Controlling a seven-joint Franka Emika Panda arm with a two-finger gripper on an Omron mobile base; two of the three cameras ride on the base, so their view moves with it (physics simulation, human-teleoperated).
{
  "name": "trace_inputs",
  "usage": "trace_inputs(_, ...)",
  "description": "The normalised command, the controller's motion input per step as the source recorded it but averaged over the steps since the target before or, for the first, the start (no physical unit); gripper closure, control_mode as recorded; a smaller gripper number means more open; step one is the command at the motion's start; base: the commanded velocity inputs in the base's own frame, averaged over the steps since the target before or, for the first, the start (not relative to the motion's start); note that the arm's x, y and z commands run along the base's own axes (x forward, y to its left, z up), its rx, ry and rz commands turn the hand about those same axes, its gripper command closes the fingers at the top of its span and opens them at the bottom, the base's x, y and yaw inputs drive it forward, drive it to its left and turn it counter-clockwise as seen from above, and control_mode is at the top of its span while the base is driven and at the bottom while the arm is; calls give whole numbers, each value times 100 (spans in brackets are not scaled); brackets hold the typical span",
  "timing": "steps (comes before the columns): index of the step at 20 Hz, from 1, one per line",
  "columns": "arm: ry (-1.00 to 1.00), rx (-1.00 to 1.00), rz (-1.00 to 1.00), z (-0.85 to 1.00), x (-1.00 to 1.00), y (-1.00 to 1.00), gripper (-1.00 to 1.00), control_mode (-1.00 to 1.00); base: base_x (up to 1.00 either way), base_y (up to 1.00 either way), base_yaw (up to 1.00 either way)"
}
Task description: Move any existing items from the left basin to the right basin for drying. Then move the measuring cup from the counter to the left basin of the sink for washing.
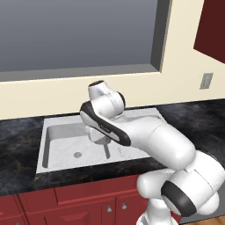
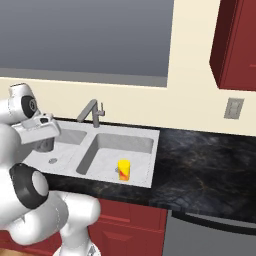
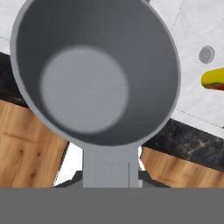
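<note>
Jaws clamp the measuring cup (image 3: 94, 74) by its handle over the left basin (image 1: 66, 147), fingertips hidden.

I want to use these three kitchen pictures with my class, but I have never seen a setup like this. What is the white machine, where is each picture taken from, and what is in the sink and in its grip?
The white machine is a robot arm on a driving base, in a computer-rendered kitchen. Two pictures come from cameras on the base, behind the arm to its left and right. The third comes from a camera on the hand, looking along the gripper.

In front is a white sink with two basins, set in a dark stone counter. A yellow cup stands upright in the right basin.

The gripper holds a grey metal measuring cup by its handle, above the left basin. The hand camera looks straight into the cup's empty bowl.
</note>
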Motion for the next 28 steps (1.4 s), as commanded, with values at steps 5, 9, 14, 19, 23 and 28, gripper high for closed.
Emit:
trace_inputs(5, 2, -1, 0, -13, 26, 42, 100, -100, 0, 0, 0)
trace_inputs(9, 1, -6, 0, -26, 25, 37, 100, -100, 0, 0, 0)
trace_inputs(14, 0, -9, 0, -36, 25, 25, 100, -100, 0, 0, 0)
trace_inputs(19, 0, -5, 0, -29, 27, 20, 100, -100, 0, 0, 0)
trace_inputs(23, 3, 0, 0, -19, 34, 18, 100, -100, 0, 0, 0)
trace_inputs(28, 5, 0, 0, -19, 37, 18, 100, -100, 0, 0, 0)
